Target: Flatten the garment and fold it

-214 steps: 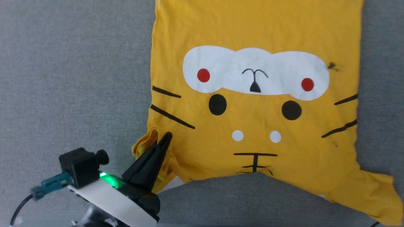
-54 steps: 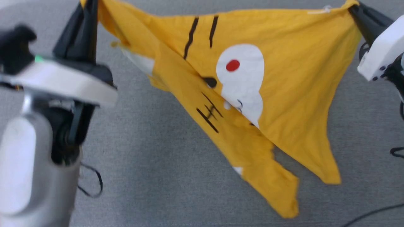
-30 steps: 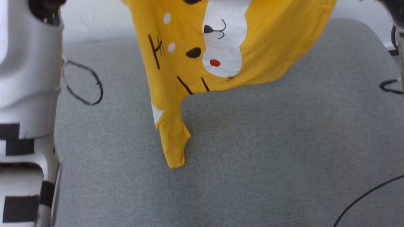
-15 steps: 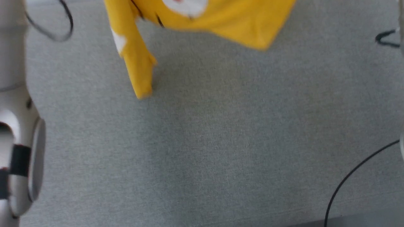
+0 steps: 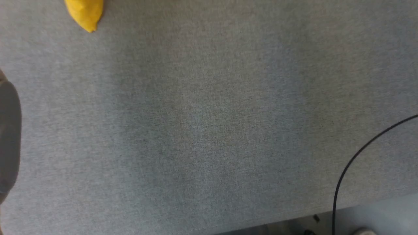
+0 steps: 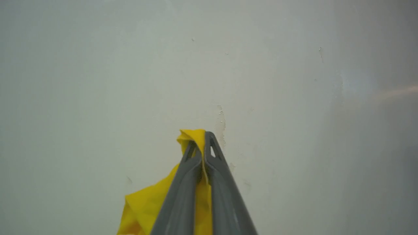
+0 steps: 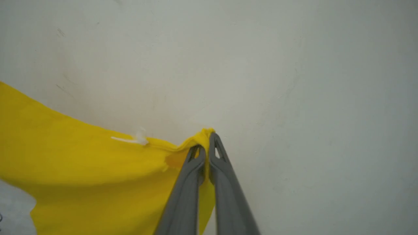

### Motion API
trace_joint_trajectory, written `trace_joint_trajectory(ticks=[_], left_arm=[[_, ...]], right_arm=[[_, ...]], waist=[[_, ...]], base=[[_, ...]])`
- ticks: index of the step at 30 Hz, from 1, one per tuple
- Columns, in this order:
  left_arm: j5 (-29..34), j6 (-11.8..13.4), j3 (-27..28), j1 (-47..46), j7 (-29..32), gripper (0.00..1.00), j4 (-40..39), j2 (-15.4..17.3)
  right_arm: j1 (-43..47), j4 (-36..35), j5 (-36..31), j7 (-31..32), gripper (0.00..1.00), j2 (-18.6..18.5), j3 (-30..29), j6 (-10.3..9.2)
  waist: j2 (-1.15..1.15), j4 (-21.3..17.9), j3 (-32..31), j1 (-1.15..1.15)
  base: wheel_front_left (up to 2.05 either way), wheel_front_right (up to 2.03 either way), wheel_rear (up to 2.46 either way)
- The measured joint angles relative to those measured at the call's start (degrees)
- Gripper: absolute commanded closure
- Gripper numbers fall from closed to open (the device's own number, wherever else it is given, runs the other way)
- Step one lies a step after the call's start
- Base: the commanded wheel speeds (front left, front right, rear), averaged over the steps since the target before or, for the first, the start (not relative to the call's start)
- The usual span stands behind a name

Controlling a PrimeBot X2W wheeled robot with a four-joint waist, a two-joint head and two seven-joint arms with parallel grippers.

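Since the earlier look, when it lay spread flat, the garment (image 7: pixel 81 163) had been lifted clear of the grey surface (image 5: pixel 209 130). The left gripper (image 6: pixel 201 143) was pinched tight on a bunched yellow corner, with cloth poking past the tips and sagging below them. The right gripper (image 7: pixel 205 147) was clamped the same way on an edge, fabric stretching off left of its fingers. Down below, a yellow tip dangled, probably a sleeve, hard to say. It looked like a shake-out before laying flat. Folding hadn't begun.
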Motion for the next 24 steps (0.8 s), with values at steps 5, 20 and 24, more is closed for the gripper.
trace_joint_trajectory(ticks=[5,20,24], left_arm=[[-0.3,-1.1,0.7,-3.1,-2.7,1.00,0.1,-0.3],[-3.1,-8.0,5.1,1.5,-3.9,1.00,-4.6,1.4],[-5.2,-9.3,6.0,6.9,-3.5,1.00,-6.6,1.9]], right_arm=[[-3.2,0.3,-4.6,-4.0,1.00,0.2,-3.8,0.00],[-5.4,1.4,-10.3,-12.8,1.00,-0.3,-1.4,0.01],[-2.0,2.0,-6.0,-14.1,1.00,-1.5,2.7,0.01]], waist=[[0.00,0.0,5.0,-0.01],[0.00,2.5,19.3,-0.01],[0.00,3.7,19.4,-0.01]], base=[[0.00,0.00,0.00],[0.00,0.00,0.00],[0.00,0.00,0.00]])
